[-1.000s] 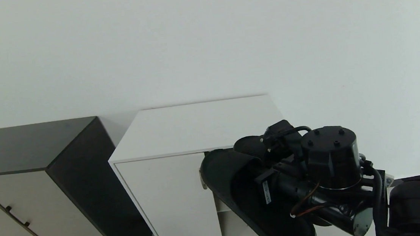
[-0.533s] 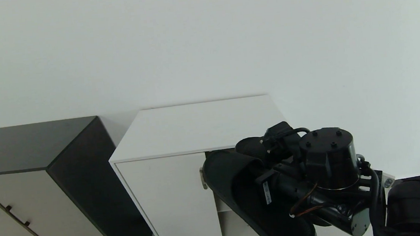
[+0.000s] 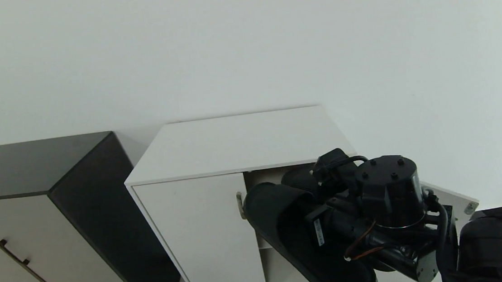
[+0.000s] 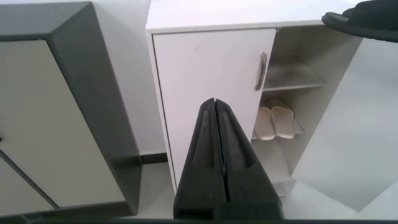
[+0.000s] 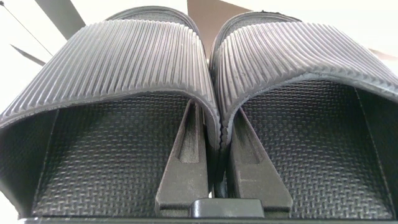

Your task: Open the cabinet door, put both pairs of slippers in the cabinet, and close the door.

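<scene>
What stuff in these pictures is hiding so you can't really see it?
- Head view: most of the cabinet's inside, hidden behind the black slippers and the arm that holds them.
- Left wrist view: the cabinet's bottom, hidden behind the left gripper; the black slippers, cut off by the picture's edge; the white slippers, too small for detail.
- Right wrist view: the cabinet, hidden behind the black slippers.

Your head view has shifted: the cabinet (image 3: 233, 142) now sits slightly higher in frame, and the top edge of its open door (image 3: 451, 196) shows behind the right arm. The black slippers (image 3: 280, 220) in your right tool (image 5: 213, 143) now sit lower against the opening.
</scene>
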{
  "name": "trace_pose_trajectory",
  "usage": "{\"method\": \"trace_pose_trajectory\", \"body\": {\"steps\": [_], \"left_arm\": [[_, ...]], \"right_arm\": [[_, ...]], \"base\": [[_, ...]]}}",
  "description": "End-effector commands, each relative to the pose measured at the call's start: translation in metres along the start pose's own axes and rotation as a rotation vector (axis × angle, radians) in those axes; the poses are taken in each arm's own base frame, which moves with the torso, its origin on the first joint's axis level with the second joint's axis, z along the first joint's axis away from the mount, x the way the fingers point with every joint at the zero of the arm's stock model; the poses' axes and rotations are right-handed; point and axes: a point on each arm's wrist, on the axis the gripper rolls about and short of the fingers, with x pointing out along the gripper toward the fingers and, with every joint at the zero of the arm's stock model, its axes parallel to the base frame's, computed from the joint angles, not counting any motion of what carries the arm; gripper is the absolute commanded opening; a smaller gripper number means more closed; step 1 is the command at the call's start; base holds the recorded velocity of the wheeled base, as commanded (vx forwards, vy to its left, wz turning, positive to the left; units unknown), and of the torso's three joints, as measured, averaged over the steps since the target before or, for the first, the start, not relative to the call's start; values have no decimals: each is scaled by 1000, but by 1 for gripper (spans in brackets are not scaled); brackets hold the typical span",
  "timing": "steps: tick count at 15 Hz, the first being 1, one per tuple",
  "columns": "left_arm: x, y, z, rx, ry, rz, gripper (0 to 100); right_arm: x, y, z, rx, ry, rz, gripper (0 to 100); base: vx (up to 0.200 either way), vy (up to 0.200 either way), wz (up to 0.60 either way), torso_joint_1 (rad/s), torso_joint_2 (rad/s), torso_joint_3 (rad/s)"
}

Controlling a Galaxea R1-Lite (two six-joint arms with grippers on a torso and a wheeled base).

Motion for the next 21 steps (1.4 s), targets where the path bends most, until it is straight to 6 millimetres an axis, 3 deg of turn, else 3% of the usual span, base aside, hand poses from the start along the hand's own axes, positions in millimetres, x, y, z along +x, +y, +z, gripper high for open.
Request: {"method": "trace_pose_trajectory", "body": {"steps": [1,21], "left_arm": [[0,0,0,0,0,0,0],[0,0,0,0,0,0,0]], "right_arm": [[2,0,-2,-2,6,0,0],[4,1,-8,-11,27,-3,0]], "base": [[0,0,0,-227,535,290],[0,0,0,-185,507,321]]}}
